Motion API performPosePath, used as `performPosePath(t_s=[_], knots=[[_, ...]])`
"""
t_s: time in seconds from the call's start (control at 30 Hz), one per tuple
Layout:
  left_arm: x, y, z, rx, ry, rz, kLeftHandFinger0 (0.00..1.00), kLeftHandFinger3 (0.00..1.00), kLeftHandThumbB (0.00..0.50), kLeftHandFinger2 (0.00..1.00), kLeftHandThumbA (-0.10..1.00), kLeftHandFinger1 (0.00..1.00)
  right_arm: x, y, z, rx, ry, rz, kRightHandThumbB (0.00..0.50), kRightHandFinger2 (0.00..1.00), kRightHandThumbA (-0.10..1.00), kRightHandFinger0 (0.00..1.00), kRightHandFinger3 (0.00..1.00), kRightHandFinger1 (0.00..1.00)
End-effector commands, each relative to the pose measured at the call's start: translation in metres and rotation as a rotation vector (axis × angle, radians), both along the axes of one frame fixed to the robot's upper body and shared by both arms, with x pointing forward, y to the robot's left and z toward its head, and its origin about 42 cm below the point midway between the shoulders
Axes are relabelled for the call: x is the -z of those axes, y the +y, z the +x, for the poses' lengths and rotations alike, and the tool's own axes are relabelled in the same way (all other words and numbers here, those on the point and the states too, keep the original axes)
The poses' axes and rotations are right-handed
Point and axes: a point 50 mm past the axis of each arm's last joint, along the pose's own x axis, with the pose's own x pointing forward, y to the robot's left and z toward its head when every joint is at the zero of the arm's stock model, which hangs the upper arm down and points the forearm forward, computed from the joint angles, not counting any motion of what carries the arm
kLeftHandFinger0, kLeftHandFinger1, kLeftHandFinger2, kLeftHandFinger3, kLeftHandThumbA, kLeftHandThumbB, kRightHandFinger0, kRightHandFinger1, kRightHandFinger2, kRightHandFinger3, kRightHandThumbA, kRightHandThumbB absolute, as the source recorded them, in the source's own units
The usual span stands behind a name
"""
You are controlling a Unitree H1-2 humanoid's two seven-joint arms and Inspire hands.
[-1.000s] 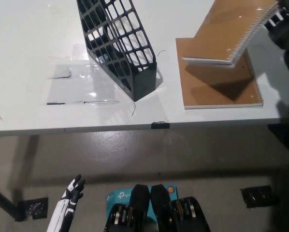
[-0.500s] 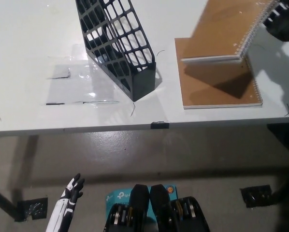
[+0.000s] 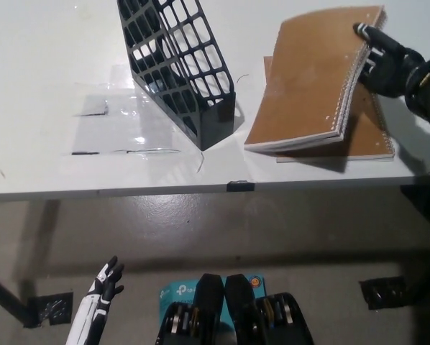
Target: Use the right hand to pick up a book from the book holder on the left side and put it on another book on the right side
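On the worktop's (image 3: 49, 165) right side, the black right hand (image 3: 385, 59) grasped the upper book (image 3: 312, 79) by its spiral edge, over the lower book (image 3: 369, 133). Left of them stood the black book holder (image 3: 179, 68). Below the near edge, the white left hand (image 3: 103, 282) hung released, fingers apart.

Your right hand (image 3: 385, 63) at far right is black, its fingers carrying small white markings. Your left hand (image 3: 103, 283) at near left is white with dark fingers.

The top book (image 3: 310, 79) hides most of the lower book (image 3: 369, 133), leaving only strips at its right and near edges. The holder (image 3: 177, 65) is cut by the top edge. The right hand (image 3: 387, 61) fingers' far side cannot be seen. The left hand (image 3: 100, 291) runs off the bottom.
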Motion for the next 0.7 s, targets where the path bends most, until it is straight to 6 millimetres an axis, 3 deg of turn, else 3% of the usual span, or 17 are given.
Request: performPosePath(t_s=[0.0,0.03,0.13,0.23,0.47,0.67], knots=[[-0.013,0.006,0.001,0.016,-0.068,0.003,0.94,1.00,0.105,1.00,1.00,1.00,-0.094,-0.015,0.013,-0.054,-0.205,-0.049,0.090,0.65,-0.10,0.00,1.00,0.01],[-0.013,0.007,0.001,0.014,-0.070,0.000,0.92,1.00,0.126,1.00,1.00,1.00,-0.092,-0.018,0.013,-0.055,-0.203,-0.052,0.058,0.56,-0.10,0.00,1.00,0.00],[-0.014,0.007,0.002,0.013,-0.073,-0.001,0.91,1.00,0.104,1.00,1.00,1.00,-0.093,-0.026,0.013,-0.045,-0.194,-0.076,0.081,0.67,-0.10,0.00,1.00,0.04],[-0.014,0.007,0.002,0.011,-0.068,0.003,0.91,1.00,0.104,1.00,1.00,1.00,-0.097,-0.029,0.013,-0.037,-0.195,-0.105,0.107,0.68,-0.10,0.00,1.00,0.04],[-0.012,0.008,0.001,0.013,-0.078,0.006,0.89,1.00,0.105,1.00,1.00,1.00,-0.107,-0.035,0.012,-0.088,-0.207,-0.204,0.059,0.66,-0.10,0.00,1.00,0.00],[-0.013,0.008,0.002,0.015,-0.069,0.006,0.88,1.00,0.098,1.00,1.00,1.00,-0.109,-0.034,0.013,-0.088,-0.190,-0.246,0.101,0.71,-0.10,0.00,1.00,0.03]])
